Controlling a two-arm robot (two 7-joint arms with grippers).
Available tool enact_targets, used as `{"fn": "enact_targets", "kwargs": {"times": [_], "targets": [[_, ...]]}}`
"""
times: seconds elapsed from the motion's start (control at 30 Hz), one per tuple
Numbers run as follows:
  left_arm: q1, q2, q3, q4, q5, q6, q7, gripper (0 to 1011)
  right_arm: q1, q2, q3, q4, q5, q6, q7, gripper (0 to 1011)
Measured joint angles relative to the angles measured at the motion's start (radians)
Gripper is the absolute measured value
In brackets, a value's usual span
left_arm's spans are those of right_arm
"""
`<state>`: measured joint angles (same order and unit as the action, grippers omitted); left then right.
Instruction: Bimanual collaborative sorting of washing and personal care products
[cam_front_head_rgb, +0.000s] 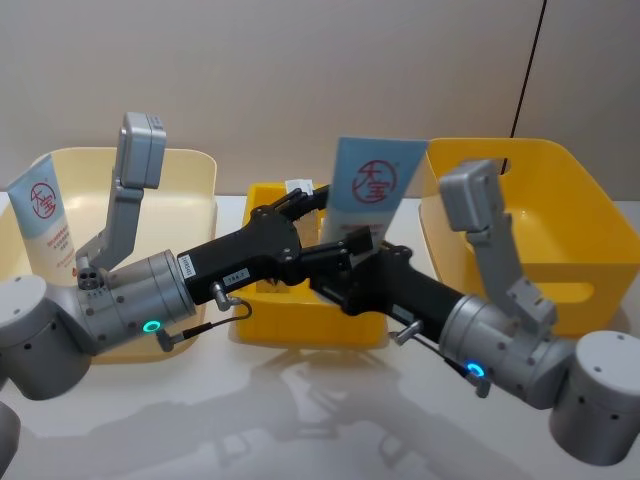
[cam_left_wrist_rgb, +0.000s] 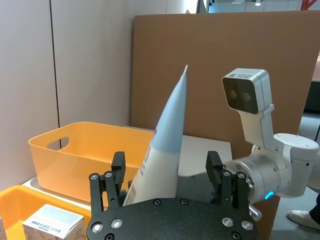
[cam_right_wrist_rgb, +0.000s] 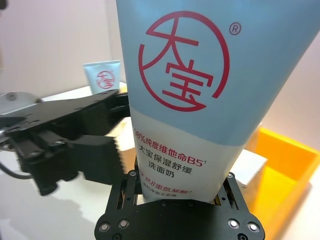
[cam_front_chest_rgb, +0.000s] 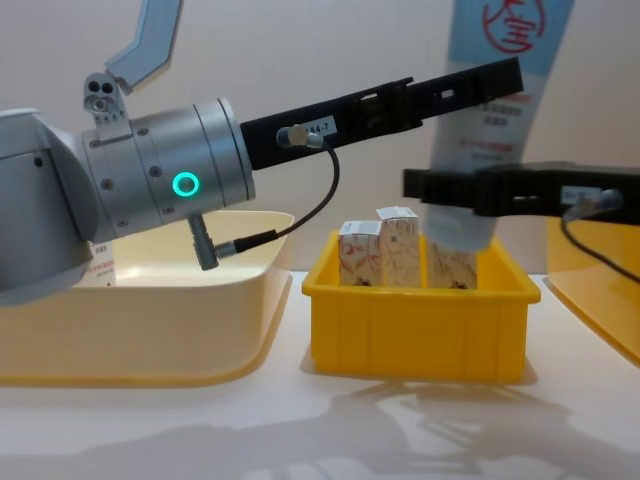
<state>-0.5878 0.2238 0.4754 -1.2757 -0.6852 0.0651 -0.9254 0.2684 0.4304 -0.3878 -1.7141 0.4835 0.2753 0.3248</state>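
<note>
Handover step: right gripper (cam_right_wrist_rgb: 180, 192) jaws clamp the base of the tall light-blue-and-white plastic squeeze tube (cam_right_wrist_rgb: 185, 100), upright between left gripper (cam_left_wrist_rgb: 167, 169) jaws standing apart; next, left should close before right releases.

both arms reach forward, wrists angled inward — left gripper (cam_left_wrist_rgb: 166, 167) spread wide, right gripper (cam_right_wrist_rgb: 180, 187) pressed tight on the upright tube (cam_right_wrist_rgb: 175, 75).

Robot test lab: white table (cam_front_head_rgb: 300, 425), plain walls (cam_front_head_rgb: 300, 60), brown cardboard screen (cam_left_wrist_rgb: 225, 45), yellow bins (cam_front_head_rgb: 560, 250).
</note>
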Motion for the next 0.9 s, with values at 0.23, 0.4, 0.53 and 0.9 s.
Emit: {"fn": "enact_targets", "kwargs": {"times": [0.23, 0.4, 0.53, 0.9], "targets": [[0.0, 0.0, 0.0, 0.0, 0.0, 0.0, 0.0, 1003, -0.031, 0.013, 0.044, -0.025, -0.004, -0.005, -0.051, 617], [0.0, 0.0, 0.0, 0.0, 0.0, 0.0, 0.001, 1003, -0.053, 0.021, 0.082, -0.042, -0.015, -0.01, -0.094, 617], [0.0, 0.0, 0.0, 0.0, 0.0, 0.0, 0.001, 1003, -0.062, 0.023, 0.103, -0.046, -0.024, -0.014, -0.121, 617], [0.0, 0.0, 0.0, 0.0, 0.0, 0.0, 0.001, 1003, -0.063, 0.017, 0.169, -0.029, -0.068, -0.033, -0.217, 617]]}}
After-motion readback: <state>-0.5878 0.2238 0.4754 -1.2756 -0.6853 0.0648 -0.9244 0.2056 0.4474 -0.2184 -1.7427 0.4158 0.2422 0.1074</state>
